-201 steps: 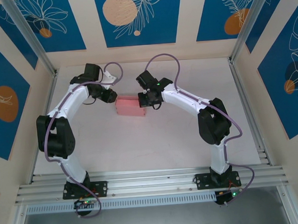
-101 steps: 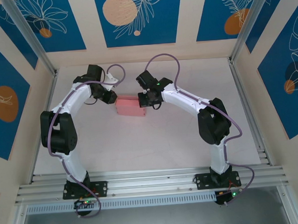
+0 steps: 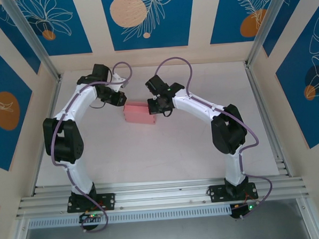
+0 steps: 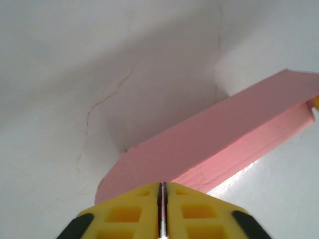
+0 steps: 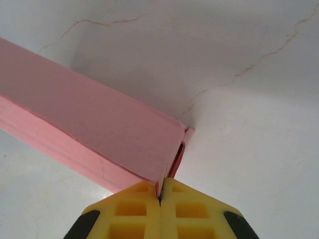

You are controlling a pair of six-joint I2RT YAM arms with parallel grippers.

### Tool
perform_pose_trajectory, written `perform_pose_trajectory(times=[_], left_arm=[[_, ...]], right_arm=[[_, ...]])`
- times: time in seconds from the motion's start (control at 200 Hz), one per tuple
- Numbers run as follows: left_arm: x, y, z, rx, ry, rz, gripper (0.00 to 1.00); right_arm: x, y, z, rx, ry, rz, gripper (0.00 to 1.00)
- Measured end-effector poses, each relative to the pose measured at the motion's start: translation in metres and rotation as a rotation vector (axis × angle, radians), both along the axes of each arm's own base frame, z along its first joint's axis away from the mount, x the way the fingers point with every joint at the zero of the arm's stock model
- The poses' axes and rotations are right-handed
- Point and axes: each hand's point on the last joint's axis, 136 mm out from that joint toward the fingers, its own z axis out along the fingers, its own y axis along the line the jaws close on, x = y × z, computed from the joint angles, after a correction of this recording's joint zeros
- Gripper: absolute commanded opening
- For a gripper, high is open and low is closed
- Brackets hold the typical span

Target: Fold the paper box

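Both pincers are clenched: my left gripper (image 4: 162, 186) and right gripper (image 5: 159, 187) nose against opposite ends of the paper box (image 3: 139, 114), just above frame centre. Pushing unevenly could crush the thin card or skid it across the white table (image 3: 172, 156); blue patterned walls (image 3: 143, 18) close in.

Matt pink card on a dull white table, as I see it from my console.
The paper box (image 5: 94, 124) looks to me like thin, smooth card, matt, with crisp creases and a raw cut edge at its end. The table (image 5: 249, 124) under it has a flat white coating, hairline-cracked in places. On the right gripper (image 5: 159, 196) I read the yellow pads (image 5: 132, 209) as moulded plastic or rubber, satin, with square recesses. The arm shells (image 3: 196, 104) are smooth white plastic with a slight sheen; the front rails (image 3: 163, 194) are ribbed, brushed metal.
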Motion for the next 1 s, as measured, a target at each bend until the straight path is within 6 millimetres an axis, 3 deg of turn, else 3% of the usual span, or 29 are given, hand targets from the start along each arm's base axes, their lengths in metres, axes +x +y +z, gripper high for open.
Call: perform_pose_trajectory(times=[0.06, 0.425, 0.705, 0.885, 1.0], left_arm=[[-0.002, 0.0, -0.001, 0.0, 0.012, 0.005, 0.36], [-0.002, 0.016, -0.002, 0.124, -0.107, -0.076, 0.43], [0.007, 0.02, -0.004, 0.216, -0.237, -0.227, 0.4], [0.011, 0.02, -0.018, 0.236, -0.221, -0.262, 0.33], [0.013, 0.02, -0.025, 0.236, -0.205, -0.264, 0.23]], right_arm=[[0.0, 0.001, -0.001, 0.001, 0.0, 0.001, 0.0], [-0.001, 0.002, -0.001, 0.001, 0.001, 0.004, 0.0], [-0.001, 0.002, -0.001, -0.001, 0.002, 0.005, 0.0], [-0.001, 0.002, -0.001, -0.001, 0.003, 0.005, 0.0], [-0.001, 0.002, -0.001, -0.001, 0.003, 0.005, 0.0]])
